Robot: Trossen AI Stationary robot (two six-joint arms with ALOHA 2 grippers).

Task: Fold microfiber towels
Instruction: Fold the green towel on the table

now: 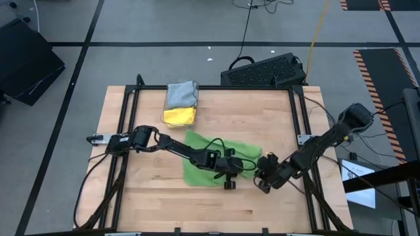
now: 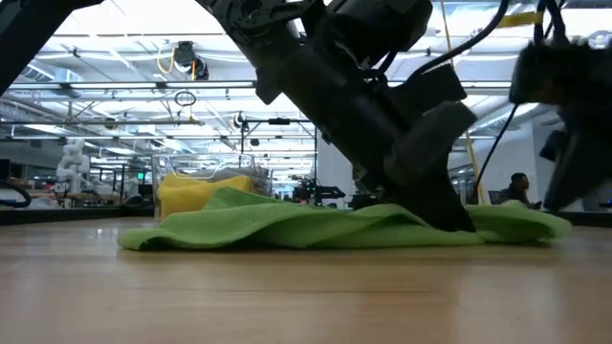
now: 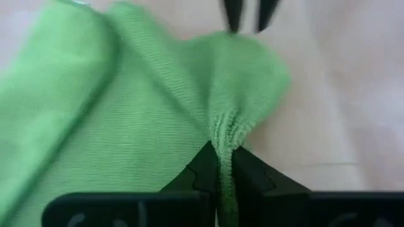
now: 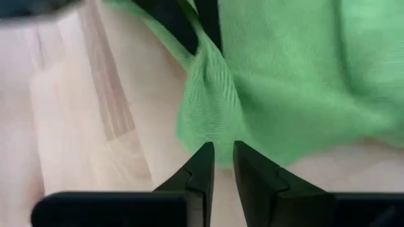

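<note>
A bright green microfiber towel (image 1: 210,160) lies rumpled on the wooden table's middle, resting on its underside with folds standing up (image 2: 287,225). My left gripper (image 1: 231,178) reaches in from the table's left and is shut on the towel near its near right part. My right gripper (image 1: 264,182) stands just off the towel's right corner (image 4: 208,120), its fingers only a narrow gap apart with nothing between them; I see no touch. A grey towel (image 1: 182,93) and a yellow towel (image 1: 178,117) lie in a clear bin. My left gripper pinches a bunched-up fold of the green towel (image 3: 226,129) between its two fingers. The fingers slant down at it from the table's left. The cloth gathers into fine pleats at the fingertips, and the remainder of the towel lies slack on the table.
The clear bin (image 1: 164,108) stands at the table's far left-centre. Black frame rails (image 1: 128,131) run along the left and right sides. A black perforated case (image 1: 262,71) sits beyond the far edge. Bare wood (image 1: 197,203) shows along the near edge.
</note>
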